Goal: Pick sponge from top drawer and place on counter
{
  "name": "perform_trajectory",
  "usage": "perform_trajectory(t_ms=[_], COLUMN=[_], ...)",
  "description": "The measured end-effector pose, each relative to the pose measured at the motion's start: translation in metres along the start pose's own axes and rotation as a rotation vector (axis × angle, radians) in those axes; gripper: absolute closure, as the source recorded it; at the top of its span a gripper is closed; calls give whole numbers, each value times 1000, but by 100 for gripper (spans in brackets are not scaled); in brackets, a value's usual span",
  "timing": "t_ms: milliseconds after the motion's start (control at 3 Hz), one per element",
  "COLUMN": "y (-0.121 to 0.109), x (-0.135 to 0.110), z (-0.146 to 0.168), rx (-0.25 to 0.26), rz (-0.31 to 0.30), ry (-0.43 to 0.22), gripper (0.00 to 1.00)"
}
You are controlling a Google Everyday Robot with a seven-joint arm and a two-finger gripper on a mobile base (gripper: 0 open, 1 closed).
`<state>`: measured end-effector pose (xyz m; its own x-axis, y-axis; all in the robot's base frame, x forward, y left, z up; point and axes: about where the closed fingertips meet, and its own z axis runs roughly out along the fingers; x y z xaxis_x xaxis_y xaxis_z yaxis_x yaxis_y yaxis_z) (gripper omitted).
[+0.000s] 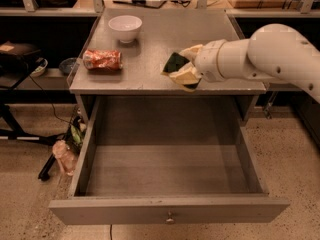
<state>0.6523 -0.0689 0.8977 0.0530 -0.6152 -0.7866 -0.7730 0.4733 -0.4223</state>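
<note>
The gripper (pixel 184 69), clenching the sponge (pixel 174 62), is hovering over the counter (pixel 145 59) near its front edge, above the open drawer (pixel 170 210); placement is seemingly beginning, calling for lowering it flat, then releasing.

Nothing here can be read as text, brand, number or sign. The crushed red can (pixel 102 60) near the left edge of the desk (pixel 150 46) shows only red and pale patches, and no letters can be made out. The white bowl (pixel 125 26) toward the back-left corner is plain, as is the front panel of the top drawer (pixel 170 209). The end effector (pixel 182 69), clasping the sponge (pixel 175 62) just above the desk's front edge, right of centre, shows no legible marking either.
</note>
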Motion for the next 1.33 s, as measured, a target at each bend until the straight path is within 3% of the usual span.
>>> perform_trajectory(t_ms=[667,1000,1333], y=[-24,-34,-38], x=[1,-4,-1], z=[23,35,47], rx=[76,83,57], rz=[-5,-19,-20], ry=[37,45,55], gripper=[100,100,100])
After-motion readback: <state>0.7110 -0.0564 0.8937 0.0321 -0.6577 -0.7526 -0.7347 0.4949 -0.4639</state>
